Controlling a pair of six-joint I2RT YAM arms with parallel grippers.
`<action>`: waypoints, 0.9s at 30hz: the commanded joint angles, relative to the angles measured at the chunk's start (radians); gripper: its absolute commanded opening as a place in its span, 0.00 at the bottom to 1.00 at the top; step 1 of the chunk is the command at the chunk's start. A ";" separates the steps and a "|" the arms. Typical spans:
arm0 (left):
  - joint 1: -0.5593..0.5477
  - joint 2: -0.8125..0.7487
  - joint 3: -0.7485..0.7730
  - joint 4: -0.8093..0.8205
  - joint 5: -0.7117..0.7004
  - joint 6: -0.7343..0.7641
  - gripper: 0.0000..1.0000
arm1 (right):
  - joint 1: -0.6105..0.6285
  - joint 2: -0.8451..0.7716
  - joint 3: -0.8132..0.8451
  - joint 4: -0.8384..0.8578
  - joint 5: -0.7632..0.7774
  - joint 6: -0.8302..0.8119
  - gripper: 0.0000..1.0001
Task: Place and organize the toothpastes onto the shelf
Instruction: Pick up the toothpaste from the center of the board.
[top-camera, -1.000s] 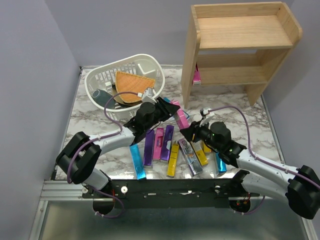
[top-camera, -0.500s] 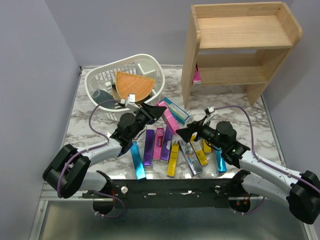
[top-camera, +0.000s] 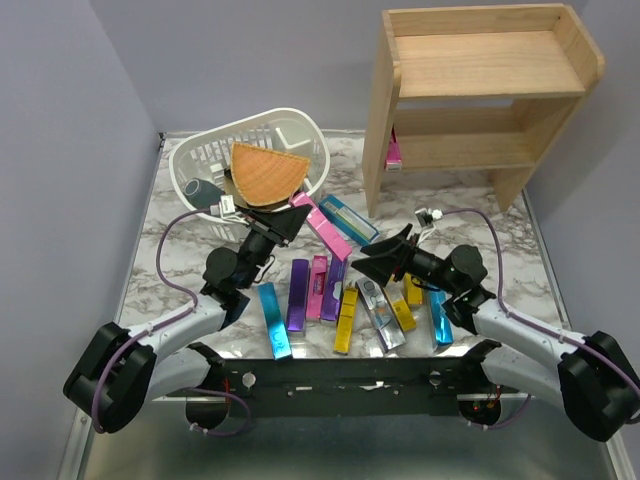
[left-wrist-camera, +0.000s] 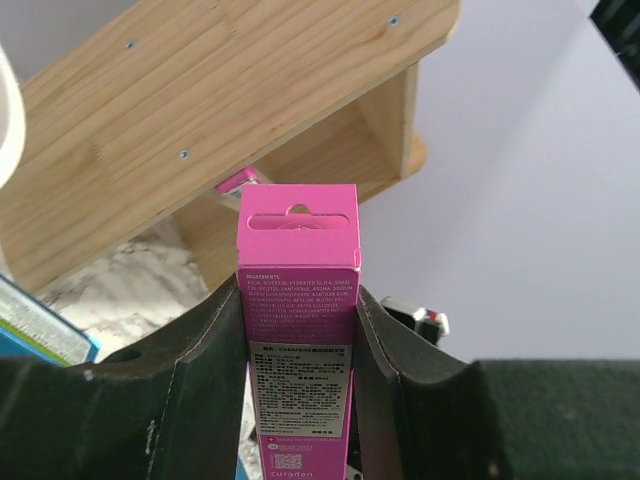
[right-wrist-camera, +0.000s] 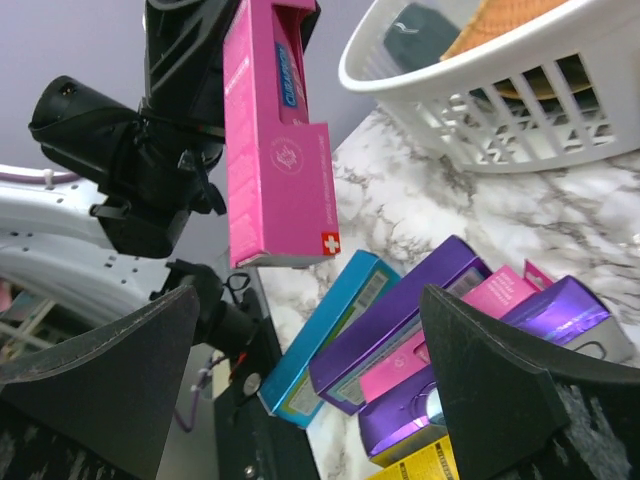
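The left end effector (top-camera: 288, 216) clamped a pink toothpaste carton (top-camera: 326, 229), lifted off the tabletop (top-camera: 180, 262) beside the basket (top-camera: 190, 165). The right end effector (top-camera: 382, 254) hung wide open over the other cartons (top-camera: 342, 318) lying on the tabletop, nearer than the shelf (top-camera: 480, 65).

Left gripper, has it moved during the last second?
Yes: the left gripper drew back leftward, away from the light wooden shelf, nearer the white slotted basket.

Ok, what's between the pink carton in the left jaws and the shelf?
Top view: a blue carton lies right beside the held pink carton; beyond it, bare marble table up to the shelf.
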 joint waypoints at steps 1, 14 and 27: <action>0.000 -0.038 0.011 0.083 0.008 -0.029 0.26 | -0.007 0.073 0.000 0.222 -0.109 0.115 1.00; -0.032 0.011 0.048 0.157 0.035 -0.057 0.26 | -0.007 0.172 0.066 0.374 -0.149 0.187 0.91; -0.064 0.082 0.088 0.219 0.061 -0.075 0.26 | -0.007 0.204 0.063 0.455 -0.155 0.235 0.75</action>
